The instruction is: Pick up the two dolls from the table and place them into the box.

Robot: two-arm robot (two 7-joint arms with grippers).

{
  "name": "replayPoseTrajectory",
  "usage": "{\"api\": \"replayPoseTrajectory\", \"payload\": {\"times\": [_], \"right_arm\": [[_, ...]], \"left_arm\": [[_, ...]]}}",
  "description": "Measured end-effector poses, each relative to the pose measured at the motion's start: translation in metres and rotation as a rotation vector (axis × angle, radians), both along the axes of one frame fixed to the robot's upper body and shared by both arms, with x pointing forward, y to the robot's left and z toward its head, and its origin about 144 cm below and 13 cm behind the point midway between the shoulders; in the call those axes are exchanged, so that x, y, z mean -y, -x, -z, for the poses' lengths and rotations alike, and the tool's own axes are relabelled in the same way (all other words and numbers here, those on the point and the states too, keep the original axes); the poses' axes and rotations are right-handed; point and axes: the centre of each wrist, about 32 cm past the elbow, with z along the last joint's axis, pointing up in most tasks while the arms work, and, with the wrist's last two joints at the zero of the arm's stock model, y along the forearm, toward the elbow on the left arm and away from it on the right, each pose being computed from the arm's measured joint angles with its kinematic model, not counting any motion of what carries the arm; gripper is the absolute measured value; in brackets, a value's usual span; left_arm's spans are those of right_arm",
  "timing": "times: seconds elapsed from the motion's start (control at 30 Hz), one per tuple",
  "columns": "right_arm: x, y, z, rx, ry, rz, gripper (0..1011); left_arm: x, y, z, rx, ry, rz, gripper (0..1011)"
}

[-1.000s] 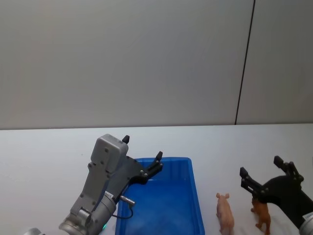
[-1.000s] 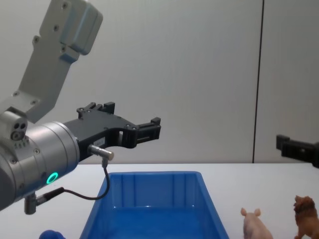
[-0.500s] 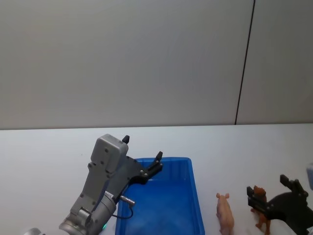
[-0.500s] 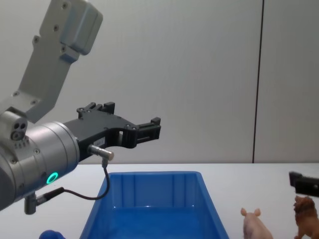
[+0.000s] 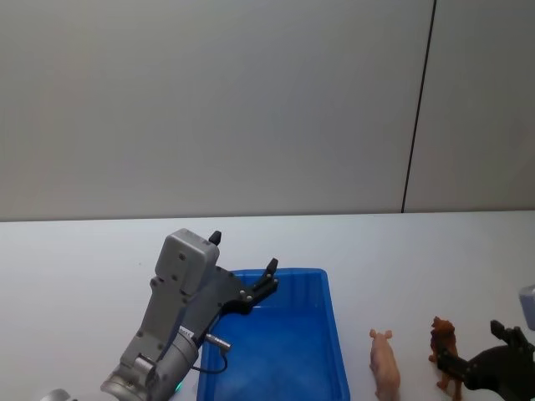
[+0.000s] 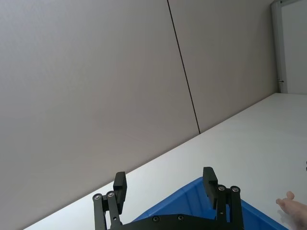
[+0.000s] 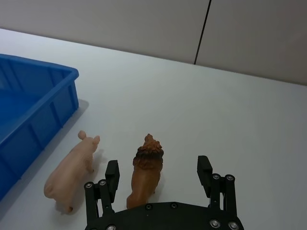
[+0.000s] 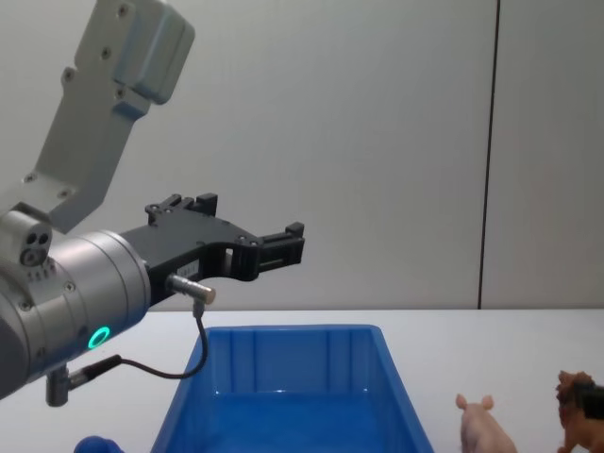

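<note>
Since lion (image 7: 146,172) sits 3 o'clock of pig (image 7: 72,172), right claw (image 7: 158,164) straddles it wide open for the grab; left claw (image 5: 243,251) hangs open above box (image 5: 340,351).

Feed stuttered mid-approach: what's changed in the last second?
The right claw has dropped toward the table and now straddles the lion, open, nothing gripped yet. The left claw above the box, the pig, lion and box stayed put.

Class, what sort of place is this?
Probably a robotics test lab: a plain white table before a bare grey wall, with the box, lion and pig staged. Left gripper hangs above the box, right gripper open around the lion.
</note>
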Motion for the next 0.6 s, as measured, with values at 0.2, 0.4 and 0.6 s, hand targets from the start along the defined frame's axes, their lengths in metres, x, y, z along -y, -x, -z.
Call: {"api": "replayPoseTrajectory", "payload": {"times": [0.2,0.4,0.6], "right_arm": [[0.003,-0.006,0.004,-0.053,-0.019,0.004,1001],[0.004,-0.011,0.007,-0.097,-0.045,-0.001,1001],[0.005,-0.017,0.011,-0.139,-0.076,-0.011,916]], "left_arm": [[0.0,0.0,0.0,0.0,0.0,0.0,1002],[0.0,0.0,0.0,0.0,0.0,0.0,1002],[0.0,0.0,0.0,0.0,0.0,0.0,1002]]}}
